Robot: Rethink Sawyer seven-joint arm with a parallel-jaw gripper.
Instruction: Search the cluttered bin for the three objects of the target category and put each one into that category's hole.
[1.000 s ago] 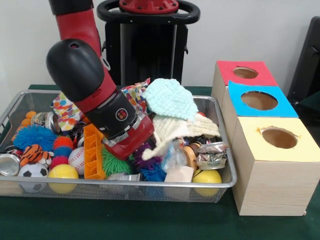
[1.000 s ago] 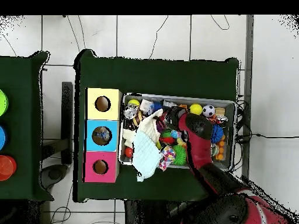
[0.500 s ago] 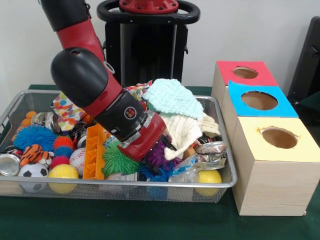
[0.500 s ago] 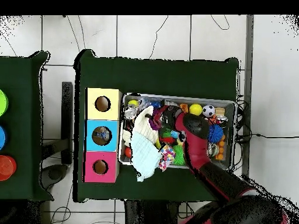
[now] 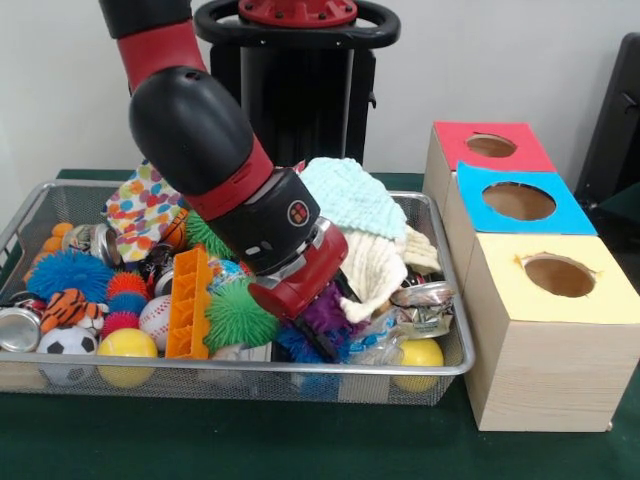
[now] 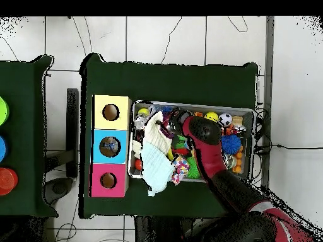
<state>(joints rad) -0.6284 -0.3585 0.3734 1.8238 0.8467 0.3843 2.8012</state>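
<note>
A: Where your arm [image 5: 215, 165] dips into the wire bin [image 5: 240, 368], the gripper [image 5: 318, 335] is buried among a purple spiky toy [image 5: 325, 310] and a blue one [image 5: 300, 347]. Fingers: cannot tell, the clutter hides them.

B: What do you have around it?

A: Green spiky ball [image 5: 240, 315] just left of the red wrist; orange block [image 5: 187, 305] beside that. Cream knitted cloth [image 5: 375, 265] to its right, with a pale mint cloth [image 5: 352, 195] draped over the far rim.

B: And the boxes?

A: Three in a row beside the bin: red box [image 5: 490, 146], blue box [image 5: 520, 200], yellow box [image 5: 558, 276], each hole facing up. Target category not evident to you from these views.
</note>
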